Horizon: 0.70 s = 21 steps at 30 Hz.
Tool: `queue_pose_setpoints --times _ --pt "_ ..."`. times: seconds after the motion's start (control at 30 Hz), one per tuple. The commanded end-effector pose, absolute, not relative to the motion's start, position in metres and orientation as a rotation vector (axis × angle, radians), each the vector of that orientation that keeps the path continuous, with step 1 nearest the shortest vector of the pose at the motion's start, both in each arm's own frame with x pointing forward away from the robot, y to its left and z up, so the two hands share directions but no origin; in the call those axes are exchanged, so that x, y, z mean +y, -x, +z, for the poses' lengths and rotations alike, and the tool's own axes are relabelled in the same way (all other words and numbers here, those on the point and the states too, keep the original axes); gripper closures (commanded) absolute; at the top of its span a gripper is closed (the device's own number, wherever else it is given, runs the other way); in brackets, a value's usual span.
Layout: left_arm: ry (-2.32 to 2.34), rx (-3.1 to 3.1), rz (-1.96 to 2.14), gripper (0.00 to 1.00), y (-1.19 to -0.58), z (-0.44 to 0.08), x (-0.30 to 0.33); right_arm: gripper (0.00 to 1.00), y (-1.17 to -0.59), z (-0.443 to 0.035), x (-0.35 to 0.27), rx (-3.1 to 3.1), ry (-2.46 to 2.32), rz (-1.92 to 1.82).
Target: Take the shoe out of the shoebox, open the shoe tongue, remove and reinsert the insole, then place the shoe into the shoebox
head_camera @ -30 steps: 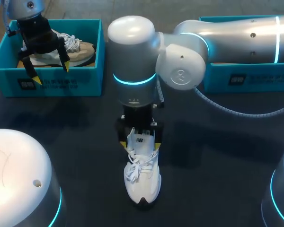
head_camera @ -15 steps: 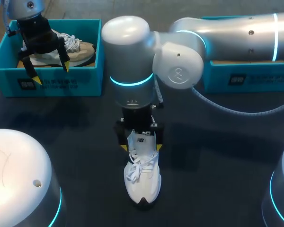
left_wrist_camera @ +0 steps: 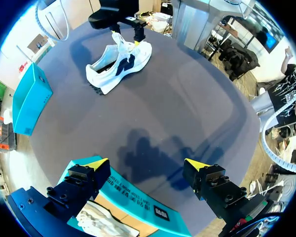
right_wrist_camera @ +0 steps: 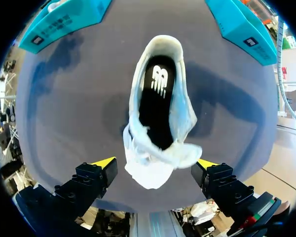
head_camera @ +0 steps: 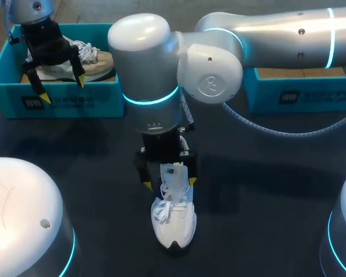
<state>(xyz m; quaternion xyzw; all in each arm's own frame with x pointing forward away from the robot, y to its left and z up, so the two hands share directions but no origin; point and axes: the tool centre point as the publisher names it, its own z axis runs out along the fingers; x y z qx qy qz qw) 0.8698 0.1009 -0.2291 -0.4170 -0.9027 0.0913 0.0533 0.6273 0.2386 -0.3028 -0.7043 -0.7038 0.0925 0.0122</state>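
Right jaws: spread, yellow tips flanking the lifted tongue of the white shoe.
Left jaws: spread, over the teal shoebox (a beige shoe lies inside).
Shoe: upright on the dark bench, outside the box.
Right wrist view alone: flat black insole inside a soft, rounded collar.
Left wrist view alone: dark N logo on the shoe's white side.

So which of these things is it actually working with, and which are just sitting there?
In the job: white shoe, its black insole, right end effector open astride the tongue, right shoebox, likely.
Lying about: left shoebox, beige shoe inside it, left end effector open above it.
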Motion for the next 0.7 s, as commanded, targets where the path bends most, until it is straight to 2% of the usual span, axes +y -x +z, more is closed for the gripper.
queue_pose_setpoints --times 0.03,0.3,0.33,0.4,0.47,0.57,0.7 --pt "1.267 -2.743 0.272 0.0 -0.87 -0.229 0.101 0.0 -0.607 -0.296 0.246 -1.887 2.629 0.178" --pt "1.267 -2.743 0.272 0.0 -0.87 -0.229 0.101 0.0 -0.598 -0.282 0.257 -1.87 2.624 0.195" --pt "1.267 -2.743 0.272 0.0 -0.87 -0.229 0.101 0.1 -0.599 -0.282 0.257 -1.869 2.628 0.194" --pt "1.267 -2.743 0.272 0.0 -0.87 -0.229 0.101 0.51 -0.599 -0.281 0.255 -1.858 2.641 0.187" --pt "1.267 -2.743 0.272 0.0 -0.87 -0.229 0.101 0.62 -0.6 -0.282 0.253 -1.846 2.649 0.184" --pt "1.267 -2.743 0.272 0.0 -0.87 -0.229 0.101 0.7 -0.602 -0.285 0.251 -1.821 2.663 0.196" --pt "1.267 -2.743 0.272 0.0 -0.87 -0.229 0.101 0.72 -0.602 -0.283 0.251 -1.818 2.67 0.196"
